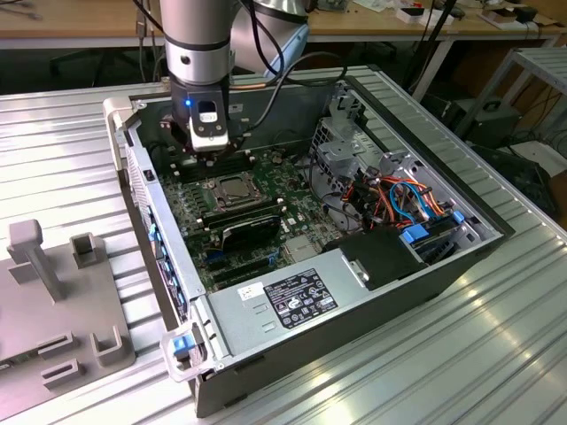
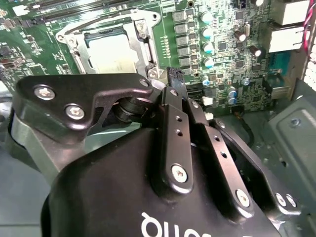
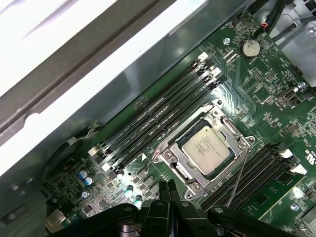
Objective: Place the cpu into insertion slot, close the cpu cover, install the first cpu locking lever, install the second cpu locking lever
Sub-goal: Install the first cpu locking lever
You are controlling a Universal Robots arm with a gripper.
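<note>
On a ribbed metal worktop, an open computer case with a green board inside. At the board's middle, the cpu, seated flat in the insertion slot, pin field hidden beneath it. Framing the chip, the cpu cover, lying down. Print on the chip's top too small to read. Beside the socket, a thin wire lever slanting across the memory slots. Close by the socket, the hand, fingers pressed together, nothing seen between them. On the power supply, a white label, print not legible.
</note>
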